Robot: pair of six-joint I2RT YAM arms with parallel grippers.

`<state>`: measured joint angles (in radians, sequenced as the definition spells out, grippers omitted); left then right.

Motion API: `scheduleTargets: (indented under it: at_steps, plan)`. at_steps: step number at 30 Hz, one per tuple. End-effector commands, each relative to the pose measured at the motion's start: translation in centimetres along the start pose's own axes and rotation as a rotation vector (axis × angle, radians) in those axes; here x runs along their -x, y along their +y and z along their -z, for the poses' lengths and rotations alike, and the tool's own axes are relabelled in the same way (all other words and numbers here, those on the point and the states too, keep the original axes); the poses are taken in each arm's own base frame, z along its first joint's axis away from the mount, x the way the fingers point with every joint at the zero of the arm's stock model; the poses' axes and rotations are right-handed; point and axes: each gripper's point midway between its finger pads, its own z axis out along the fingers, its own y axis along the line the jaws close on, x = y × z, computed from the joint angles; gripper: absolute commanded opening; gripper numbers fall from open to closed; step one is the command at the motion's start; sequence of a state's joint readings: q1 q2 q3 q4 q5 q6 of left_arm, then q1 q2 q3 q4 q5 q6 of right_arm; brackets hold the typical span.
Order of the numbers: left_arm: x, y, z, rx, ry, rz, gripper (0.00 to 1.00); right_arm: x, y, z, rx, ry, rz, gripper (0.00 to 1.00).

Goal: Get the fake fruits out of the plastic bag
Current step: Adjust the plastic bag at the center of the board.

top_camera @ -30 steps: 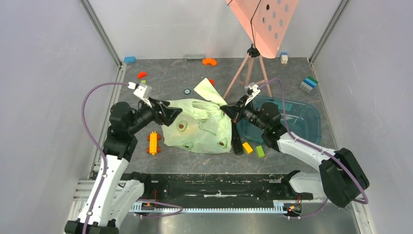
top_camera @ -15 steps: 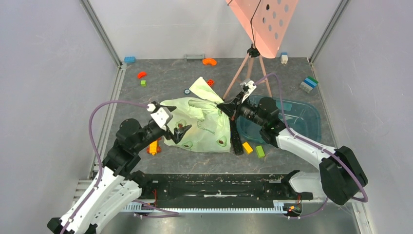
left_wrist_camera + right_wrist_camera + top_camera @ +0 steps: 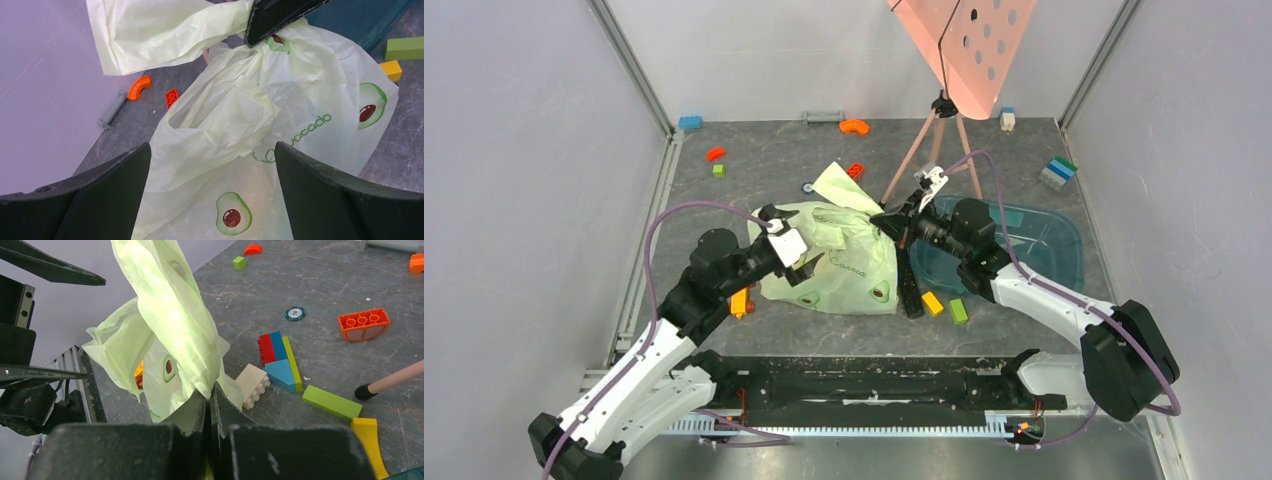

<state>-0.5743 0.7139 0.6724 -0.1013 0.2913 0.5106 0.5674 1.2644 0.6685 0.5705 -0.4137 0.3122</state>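
The plastic bag (image 3: 849,268) is pale green with avocado prints and lies crumpled in the middle of the table. My right gripper (image 3: 886,222) is shut on its upper right edge and holds that flap up, as the right wrist view shows (image 3: 210,390) with the bag (image 3: 170,330) rising from the jaws. My left gripper (image 3: 809,264) stands wide open just above the bag's left part. In the left wrist view (image 3: 212,150) the bag (image 3: 240,165) fills the gap between its fingers, untouched. The fake fruits are hidden.
A teal tray (image 3: 1044,250) sits right of the bag, with a pink stand on a tripod (image 3: 924,150) behind. Loose bricks lie around: yellow (image 3: 932,303), green (image 3: 959,311), an orange-yellow piece (image 3: 741,300) by the left arm, an orange arch (image 3: 854,126). A black strip (image 3: 909,290) lies beside the bag.
My left gripper left the bag's left edge, opened fully, dropped back toward the near side, then swung right over the bag. The right gripper lifted its flap slightly and stays shut.
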Motion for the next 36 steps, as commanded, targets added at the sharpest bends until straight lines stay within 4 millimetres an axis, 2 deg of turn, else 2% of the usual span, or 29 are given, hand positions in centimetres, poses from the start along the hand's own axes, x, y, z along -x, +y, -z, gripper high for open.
scheduleTargets:
  at_steps: [1,8,11,14,17,20,22,28,33,36]
  plan:
    - [1.3,0.0,-0.8,-0.021,-0.059,-0.112,1.00,2.9,1.1,-0.3,0.036,-0.061,0.054,0.00]
    - [0.5,-1.6,-2.5,-0.071,-0.016,-0.149,0.99,3.1,1.3,-0.5,0.045,-0.064,0.051,0.00]
    - [0.1,-1.5,-2.8,-0.044,0.018,-0.166,0.91,3.2,1.3,-0.5,0.046,-0.065,0.055,0.00]
    - [0.2,-0.6,-2.9,0.010,0.044,-0.166,0.74,3.2,1.4,-0.4,0.049,-0.066,0.054,0.00]
    - [0.8,0.6,-2.7,0.063,0.051,-0.155,0.52,3.2,1.5,-0.2,0.049,-0.066,0.058,0.00]
    - [1.9,1.8,-2.5,0.112,0.040,-0.133,0.16,3.1,1.4,0.0,0.040,-0.068,0.066,0.00]
    - [2.5,2.3,-2.4,0.141,0.026,-0.105,0.03,3.1,1.3,0.2,0.032,-0.067,0.075,0.00]
    - [4.6,4.1,-1.5,0.256,-0.053,0.051,0.02,2.6,0.1,0.9,-0.024,-0.038,0.172,0.01]
    - [6.2,4.3,-0.7,0.265,-0.113,0.152,0.02,3.1,-0.6,1.4,-0.058,-0.022,0.303,0.11]
    - [6.6,4.2,-0.3,0.264,-0.126,0.200,0.02,3.8,-0.2,1.2,-0.030,-0.030,0.382,0.25]
